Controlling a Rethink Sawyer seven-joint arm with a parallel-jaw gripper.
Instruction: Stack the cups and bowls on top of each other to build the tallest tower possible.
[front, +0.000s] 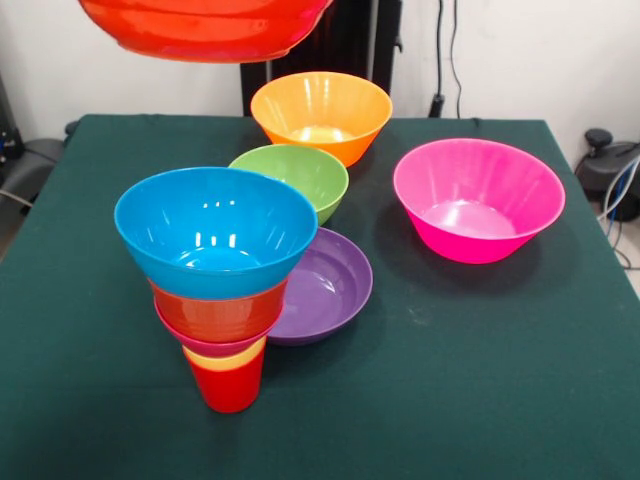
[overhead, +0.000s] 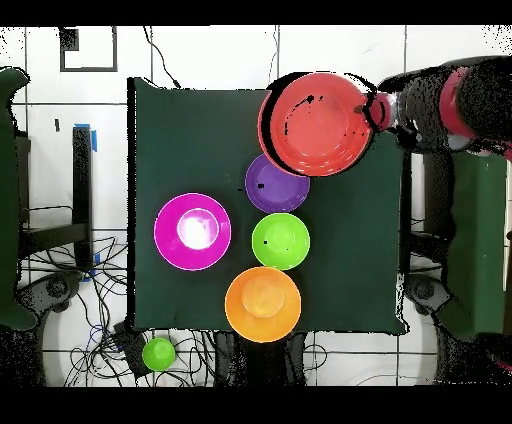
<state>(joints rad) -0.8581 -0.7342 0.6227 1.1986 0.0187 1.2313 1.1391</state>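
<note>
where bowls widen upward, funnel-shaped tower (front: 220, 290) (red-based)

A dark green cloth covered the surface (front: 480, 380). Beyond its far edge in the front view, black cables (front: 447, 50) hung down the white wall (front: 520, 55).

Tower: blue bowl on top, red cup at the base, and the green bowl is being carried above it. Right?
Not the green bowl. The front view shows the green bowl resting on the table; the orange-red bowl is the one held aloft. The tower is as you describe.
</note>
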